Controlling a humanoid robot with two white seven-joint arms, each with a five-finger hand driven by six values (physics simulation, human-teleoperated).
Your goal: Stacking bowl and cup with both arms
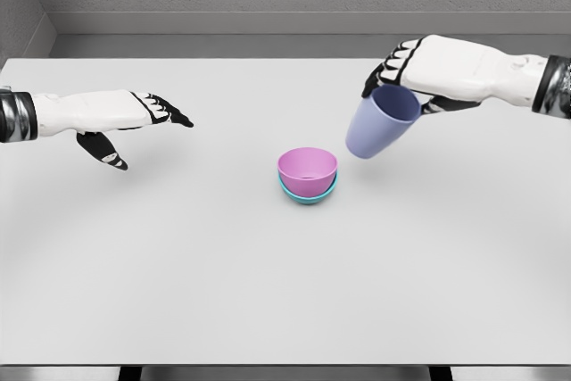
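A pink bowl [308,169] sits nested inside a teal bowl [308,194] near the middle of the white table [178,292]. Up and to the right of them, a lavender cup [381,122] hangs in the air, tilted with its mouth facing up and right. My right hand [401,78] is shut on the cup's rim from above, its arm coming in from the right edge. My left hand [147,127] hovers over the left side of the table, open with fingers stretched toward the bowls and thumb hanging down, holding nothing.
A grey wall runs behind the table's far edge. The table's front edge lies near the bottom of the view, with dark legs showing beneath it.
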